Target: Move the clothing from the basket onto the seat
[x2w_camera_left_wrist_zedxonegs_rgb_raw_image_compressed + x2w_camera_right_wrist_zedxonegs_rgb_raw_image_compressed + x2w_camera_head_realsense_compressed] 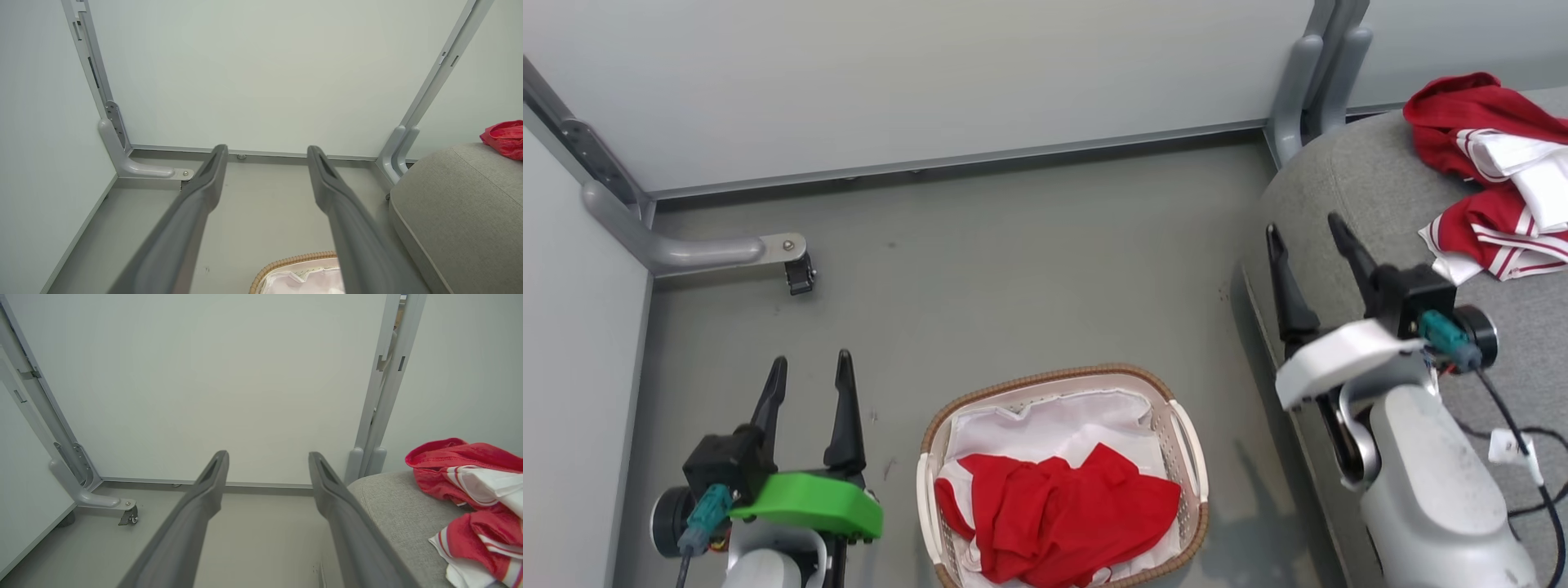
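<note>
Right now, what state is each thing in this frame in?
seat: partly covered at its far end.
basket: upright on the floor, not emptied.
red clothing: crumpled inside the basket.
red-and-white clothing: heaped on the seat.
left gripper: open, empty.
right gripper: open, empty.

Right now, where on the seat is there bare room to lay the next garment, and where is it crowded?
Free: the grey stretch of the seat between its rounded left edge and the red-and-white clothing pile. Crowded: the seat's far right, where that pile lies. The floor between the basket and the wall is also bare.
</note>
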